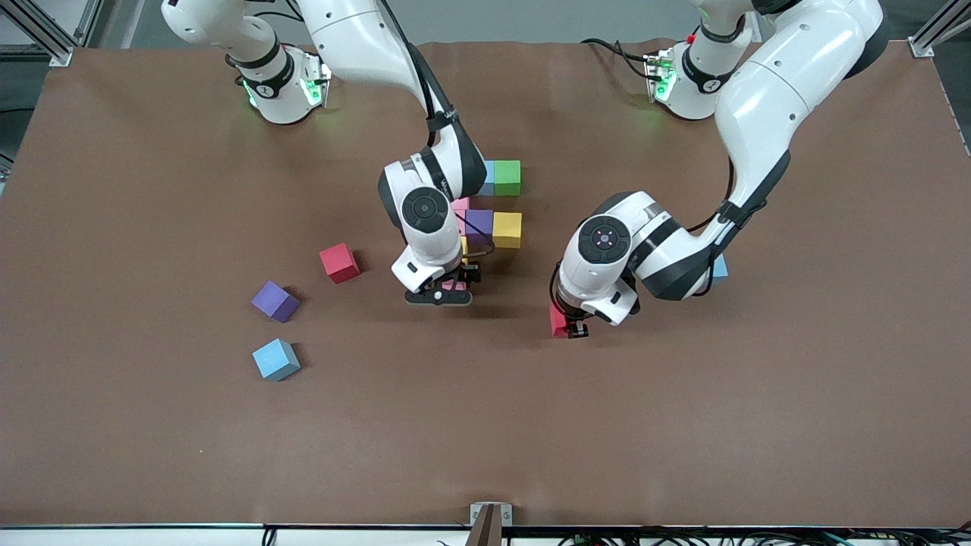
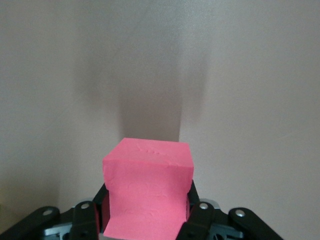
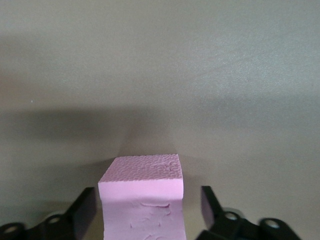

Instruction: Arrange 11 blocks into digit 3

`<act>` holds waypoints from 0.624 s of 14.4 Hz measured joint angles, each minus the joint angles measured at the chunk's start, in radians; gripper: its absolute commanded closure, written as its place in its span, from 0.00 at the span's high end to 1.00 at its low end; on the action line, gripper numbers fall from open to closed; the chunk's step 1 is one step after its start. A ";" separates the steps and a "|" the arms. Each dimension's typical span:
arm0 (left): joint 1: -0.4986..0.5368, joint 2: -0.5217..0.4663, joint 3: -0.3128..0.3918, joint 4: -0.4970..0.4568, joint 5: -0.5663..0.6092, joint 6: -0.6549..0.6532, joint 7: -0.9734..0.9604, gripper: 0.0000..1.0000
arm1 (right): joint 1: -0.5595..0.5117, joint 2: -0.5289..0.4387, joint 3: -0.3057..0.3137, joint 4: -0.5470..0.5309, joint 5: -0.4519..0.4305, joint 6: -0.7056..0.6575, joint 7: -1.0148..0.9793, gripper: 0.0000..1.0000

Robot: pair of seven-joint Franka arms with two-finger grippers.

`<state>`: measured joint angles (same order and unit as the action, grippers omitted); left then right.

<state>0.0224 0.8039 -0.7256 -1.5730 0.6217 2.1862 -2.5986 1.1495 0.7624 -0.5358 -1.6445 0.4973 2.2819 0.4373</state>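
Note:
My right gripper [image 1: 444,292] stands open around a pink block [image 3: 142,200], with a gap between the block and each finger [image 3: 85,207]. That pink block [image 1: 453,286] rests on the mat, nearer the front camera than a cluster of green [image 1: 507,177], light blue [image 1: 488,177], pink [image 1: 460,205], purple [image 1: 479,227] and yellow [image 1: 507,230] blocks. My left gripper [image 1: 570,324] is shut on a red block [image 1: 559,320], low over the mat toward the left arm's end. In the left wrist view the red block [image 2: 148,195] fills the left gripper [image 2: 147,210].
Loose red [image 1: 339,262], purple [image 1: 274,301] and light blue [image 1: 276,359] blocks lie toward the right arm's end. Another light blue block [image 1: 718,268] peeks out under the left arm. The brown mat [image 1: 485,440] covers the table.

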 measured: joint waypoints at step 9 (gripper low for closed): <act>-0.009 0.000 0.000 0.001 0.000 0.000 0.000 0.28 | 0.000 -0.028 -0.027 0.009 0.000 -0.009 -0.001 1.00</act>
<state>0.0130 0.8040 -0.7256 -1.5719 0.6216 2.1862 -2.5985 1.1495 0.7341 -0.5625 -1.6357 0.4973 2.2727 0.4364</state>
